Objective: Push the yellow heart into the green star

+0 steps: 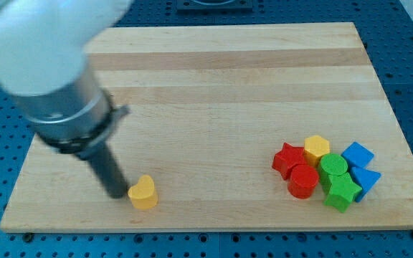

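The yellow heart is seen in the lower left of the frame, with my tip placed just beside its left side. No jaws are carried by the rod. The green star is found at the lower right, pressed among red, yellow, green and blue blocks.

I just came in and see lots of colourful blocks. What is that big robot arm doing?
The arm is pushing blocks across a wooden board with a dark rod. My tip sits right beside the yellow heart, on its left in the view. The green star is far off to the view's right, packed in a cluster with red, yellow, green and blue blocks.
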